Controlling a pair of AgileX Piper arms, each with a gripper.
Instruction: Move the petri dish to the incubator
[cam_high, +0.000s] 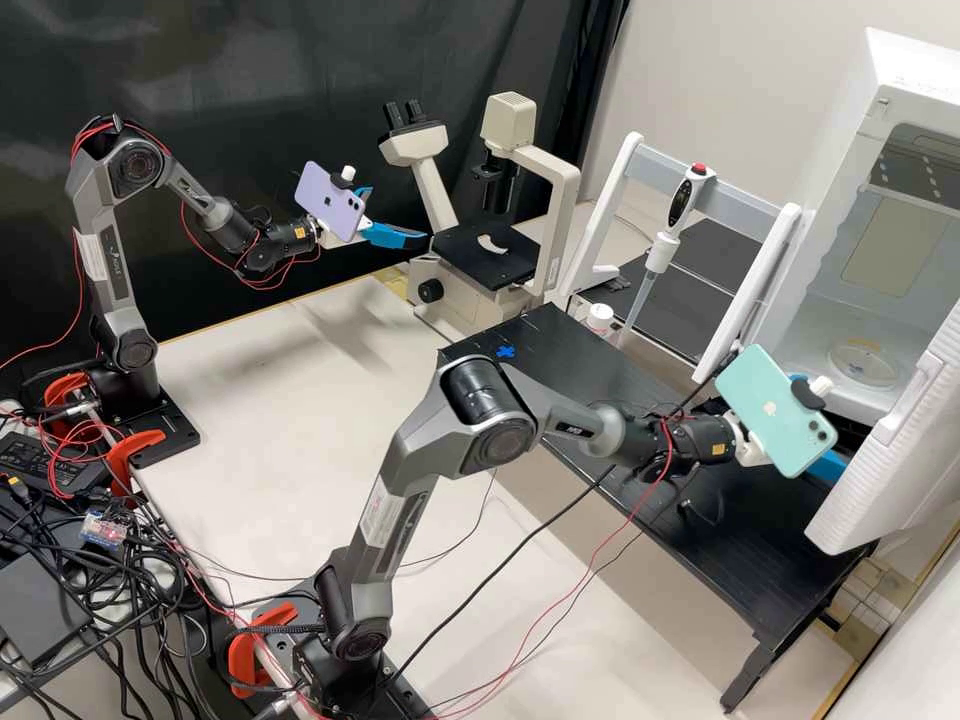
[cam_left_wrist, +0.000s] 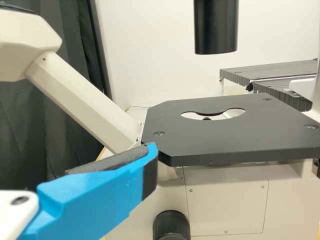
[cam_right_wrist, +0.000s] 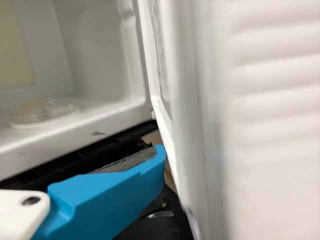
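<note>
Left arm (cam_high: 105, 235): raised at the back of the bench, elbow bent high, forearm sloped down towards the microscope (cam_high: 555, 190). Left gripper (cam_high: 400, 214): held roughly level, fingers spread well apart, nothing gripped. The near corner of the dark stage (cam_left_wrist: 225, 132) is found just beyond its fingertips; whether contact is made cannot be told. The slanted eyepiece tube (cam_left_wrist: 82, 95) is seen beyond these jaws.

Right arm (cam_high: 395, 500): leaned up from its base, elbow bent, forearm carried out over the black platform (cam_high: 600, 370). Right gripper (cam_high: 828, 466): held in front of the incubator (cam_high: 850, 150), jaws parted, exact width not determinable, nothing seen between them; one dark pad (cam_right_wrist: 130, 160) is left bare in the right wrist view.

Petri dish (cam_high: 865, 362): laid flat on the incubator's floor, inside and above the level of the right jaws, well apart from them.

Edges and room: the incubator's door (cam_high: 900, 450) is swung out, its inner edge just beside one right fingertip; touch cannot be confirmed. The chamber's front lip is set between the right jaws and the dish. Free passage is offered by the doorway above that lip. The platform is placed below these jaws.
</note>
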